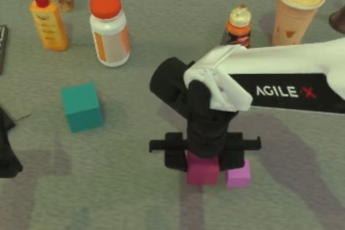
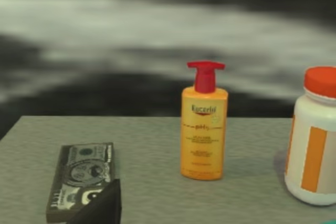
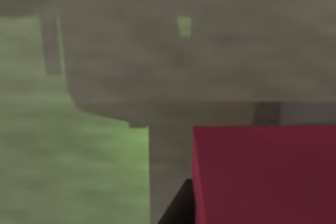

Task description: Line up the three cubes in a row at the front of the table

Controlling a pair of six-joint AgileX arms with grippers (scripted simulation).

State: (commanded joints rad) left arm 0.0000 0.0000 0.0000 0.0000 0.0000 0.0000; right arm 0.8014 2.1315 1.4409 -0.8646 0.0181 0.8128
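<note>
Three cubes: magenta cube (image 1: 202, 169) front centre, under right gripper (image 1: 204, 157); pink cube (image 1: 237, 176) just beside it on right; teal cube (image 1: 81, 106) well apart, left of centre. Right fingers bracket magenta cube; you cannot tell if pinching or spread. Risks you watch: finger close to pink cube, lift or release may nudge it out of row; magenta may shift if dragged. Left gripper (image 1: 6, 149) parked at left edge, a fingertip shown in its wrist view. Table (image 1: 135, 197) grey-green, woven; bottles, cup along back; dark, blurred backdrop beyond.

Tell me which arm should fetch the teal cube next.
Left, probably. The teal cube sits on the table's left, near the parked left gripper; the right gripper is over the magenta cube.
</note>
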